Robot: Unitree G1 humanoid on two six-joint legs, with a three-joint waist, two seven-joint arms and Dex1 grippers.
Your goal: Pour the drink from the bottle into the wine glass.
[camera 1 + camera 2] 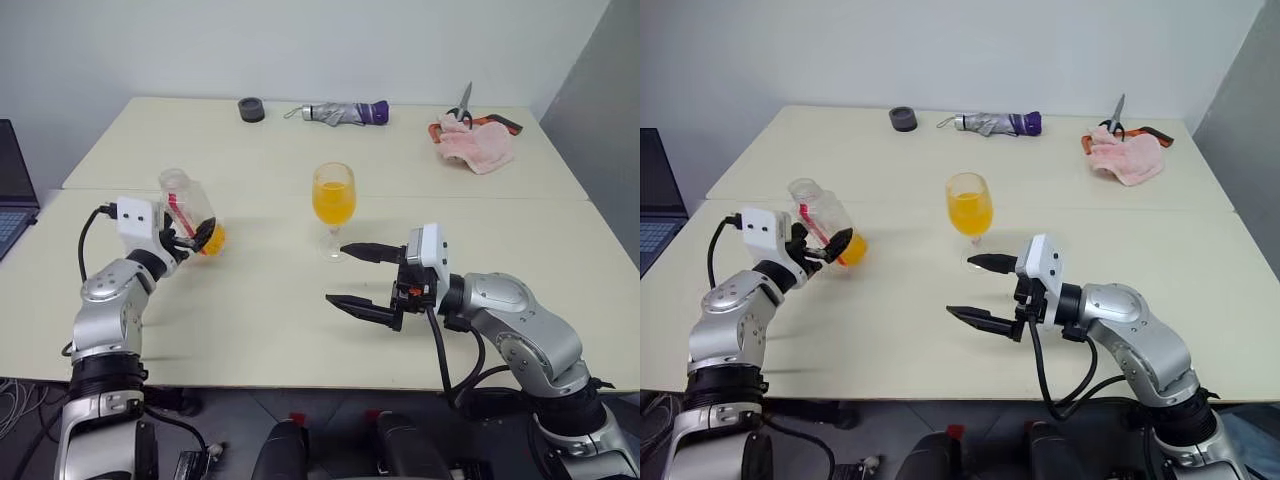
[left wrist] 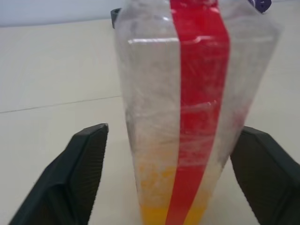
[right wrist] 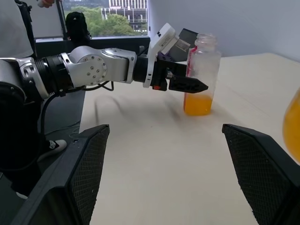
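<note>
My matte cream table (image 1: 300, 300) carries the round-bowled clear wine glass (image 1: 334, 205) mid-table, half full of orange drink (image 1: 333, 204), and the squarish crinkly plastic bottle (image 1: 190, 212) standing between my wide left jaws, right jaws wide too.

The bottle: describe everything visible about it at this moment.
The bottle is clear, squarish plastic with a red strip down one side and an open neck with no cap on it. A little orange drink sits at its base; the rest looks empty. It stands upright on the table, left of the wine glass. The left gripper has its fingers spread on either side of it, with gaps showing.
</note>
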